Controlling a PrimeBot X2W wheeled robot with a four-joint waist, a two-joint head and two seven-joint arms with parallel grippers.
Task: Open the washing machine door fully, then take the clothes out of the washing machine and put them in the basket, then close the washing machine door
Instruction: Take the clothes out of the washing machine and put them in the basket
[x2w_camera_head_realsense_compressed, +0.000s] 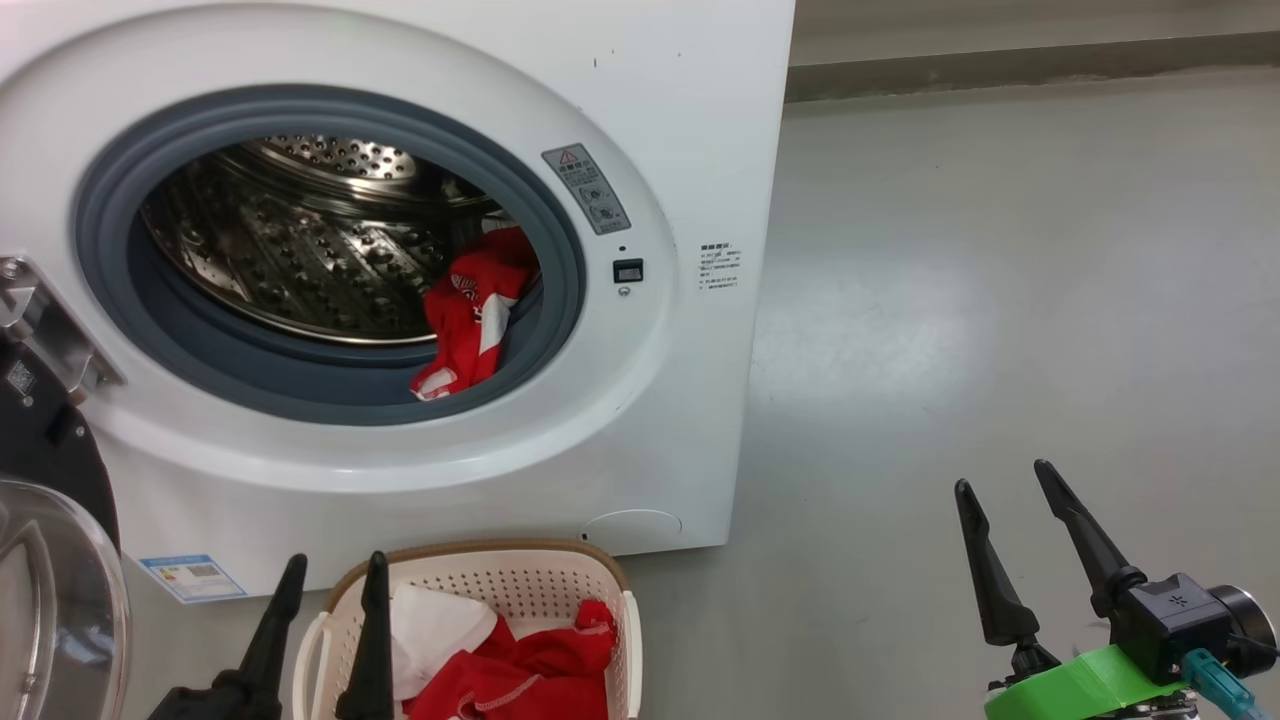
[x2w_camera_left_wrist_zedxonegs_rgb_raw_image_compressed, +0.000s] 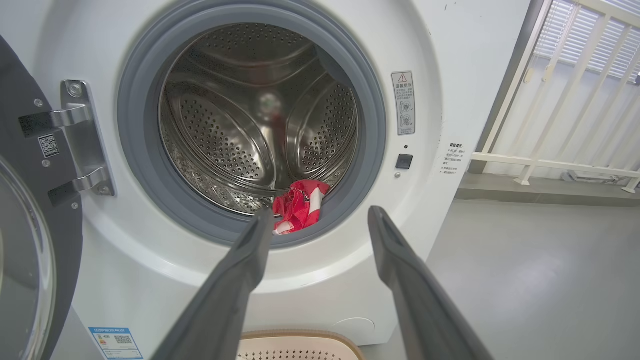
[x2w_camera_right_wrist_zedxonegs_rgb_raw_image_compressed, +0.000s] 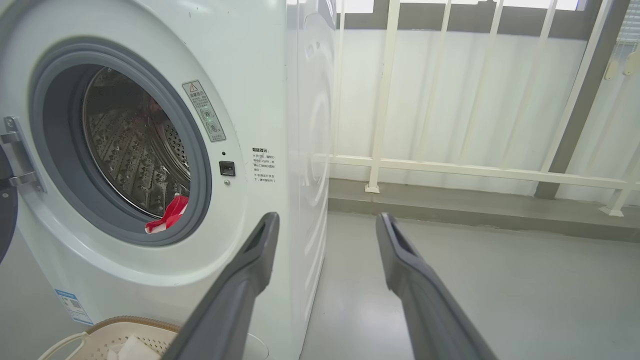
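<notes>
left gripper (x2w_camera_head_realsense_compressed: 337, 558) and right gripper (x2w_camera_head_realsense_compressed: 1003, 475) hang spread and empty before the white front-loading washing machine (x2w_camera_head_realsense_compressed: 650, 100). a bright red jersey garment (x2w_camera_head_realsense_compressed: 465, 310) lies at the front lip of its perforated steel drum (x2w_camera_head_realsense_compressed: 300, 250); best pinch a thick fold.

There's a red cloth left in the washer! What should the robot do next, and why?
Probably ease the left gripper forward into the drum toward the red cloth. It lies alone at the lower lip of the opening, the door is swung wide, and that gripper is open, empty and already aimed at it.
</notes>
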